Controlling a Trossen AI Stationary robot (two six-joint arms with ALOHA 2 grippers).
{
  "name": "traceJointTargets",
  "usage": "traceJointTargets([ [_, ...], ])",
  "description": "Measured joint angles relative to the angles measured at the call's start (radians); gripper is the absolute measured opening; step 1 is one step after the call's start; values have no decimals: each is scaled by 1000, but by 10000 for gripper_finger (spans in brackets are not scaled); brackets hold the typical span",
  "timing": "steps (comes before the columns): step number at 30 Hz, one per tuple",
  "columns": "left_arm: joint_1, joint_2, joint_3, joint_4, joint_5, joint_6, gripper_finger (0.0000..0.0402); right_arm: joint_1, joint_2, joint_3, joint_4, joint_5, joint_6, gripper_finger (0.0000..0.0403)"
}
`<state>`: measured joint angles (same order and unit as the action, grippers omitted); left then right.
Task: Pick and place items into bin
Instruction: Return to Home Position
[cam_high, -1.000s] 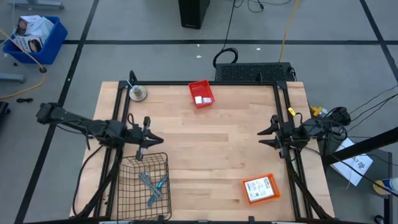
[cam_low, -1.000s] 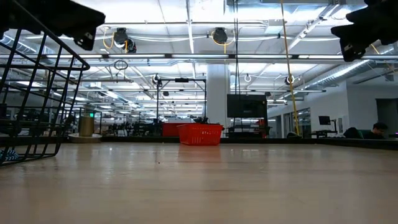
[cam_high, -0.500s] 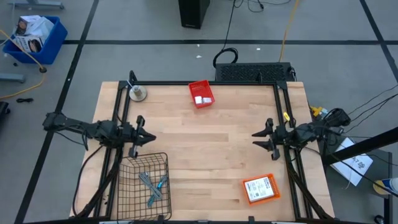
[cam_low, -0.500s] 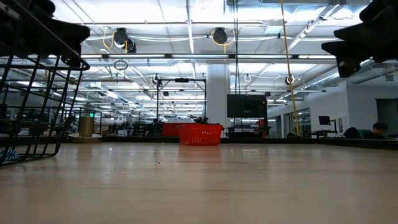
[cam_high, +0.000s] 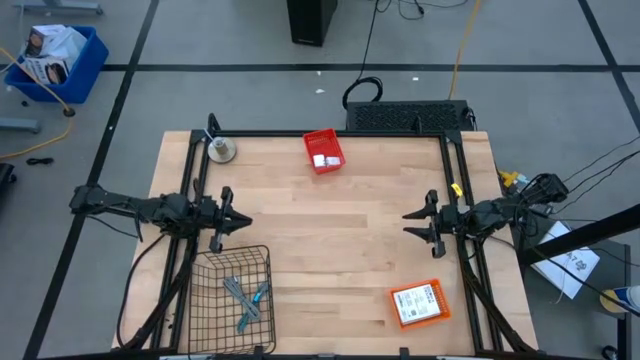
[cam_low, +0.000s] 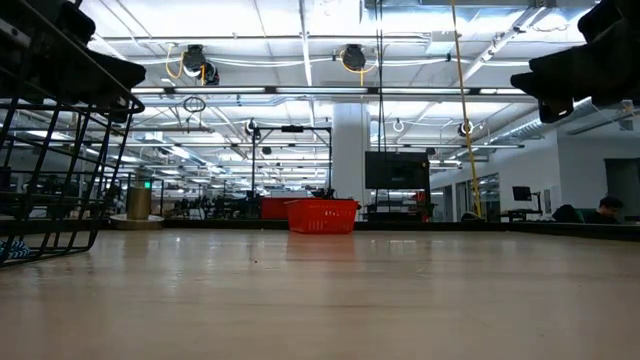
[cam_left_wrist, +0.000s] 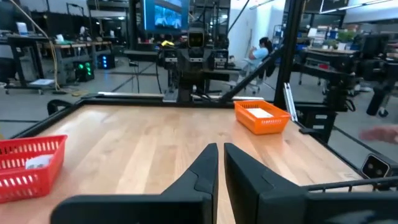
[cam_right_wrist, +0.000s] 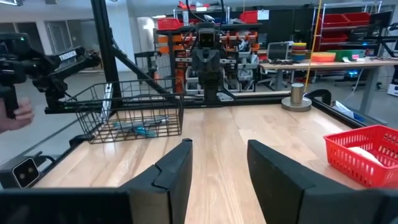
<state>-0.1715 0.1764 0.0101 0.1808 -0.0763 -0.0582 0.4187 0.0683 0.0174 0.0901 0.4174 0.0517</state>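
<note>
Your left gripper hangs above the table with its fingers pressed almost together and nothing between them. Your right gripper has its fingers spread and empty. The flat white printed packets lie in the orange basket, well ahead of the left fingertips. A teal-handled tool and a grey metal tool lie in the wire basket, just beside the left fingers.
</note>
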Motion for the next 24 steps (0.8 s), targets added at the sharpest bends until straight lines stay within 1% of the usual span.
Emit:
traceJointTargets([
  [24, 0, 0, 0, 3, -12, 1, 31, 0, 0, -2, 5, 0, 0, 142],
])
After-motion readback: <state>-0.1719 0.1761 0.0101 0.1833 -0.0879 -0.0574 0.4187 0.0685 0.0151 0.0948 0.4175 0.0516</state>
